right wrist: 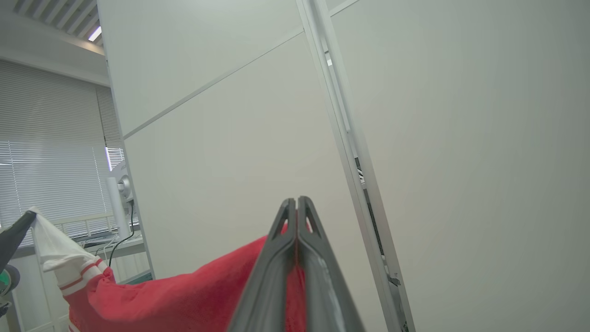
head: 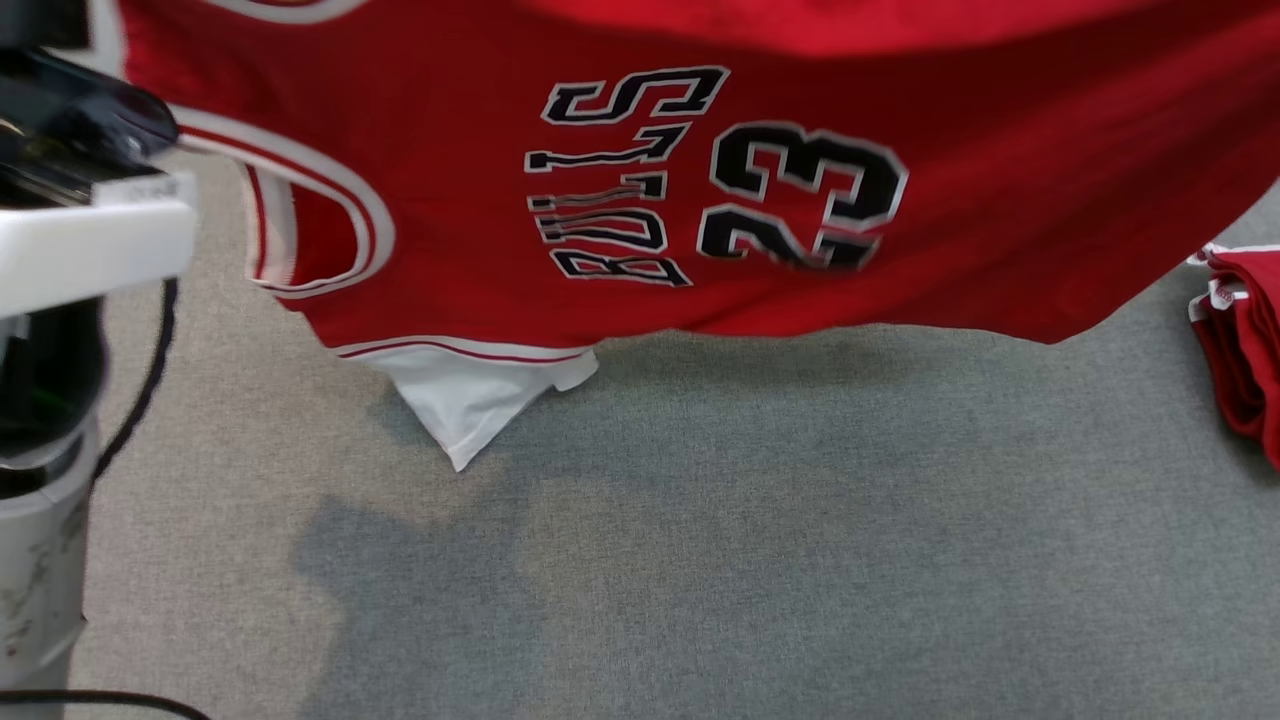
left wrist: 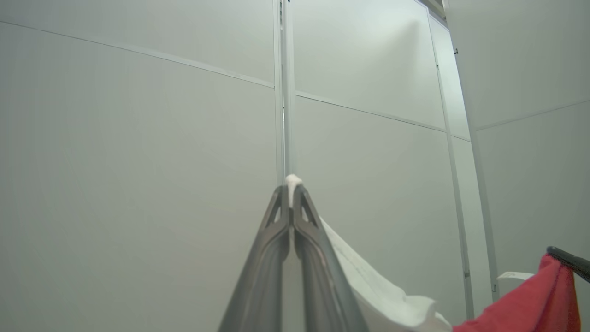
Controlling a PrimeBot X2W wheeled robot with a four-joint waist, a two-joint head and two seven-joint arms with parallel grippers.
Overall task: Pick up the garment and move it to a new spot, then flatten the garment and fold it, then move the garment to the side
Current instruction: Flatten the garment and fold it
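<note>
Grey surface (head: 760,560) below — both jaws pinched tight on the hanging red garment (head: 1020,200).

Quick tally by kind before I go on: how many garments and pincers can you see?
Held jersey: 1
Red pile at the right edge: 1 (pieces in it cannot be counted)
Pincers: 2, left pincer and right pincer, each shut on the jersey
Total: 4

One red jersey (head: 640,200), upper part cut off by the picture's top edge; second red cloth (head: 1240,350) at the right of the counter (head: 700,560), cut by the edge; pale forearm (head: 80,245) at left, blurred.
</note>
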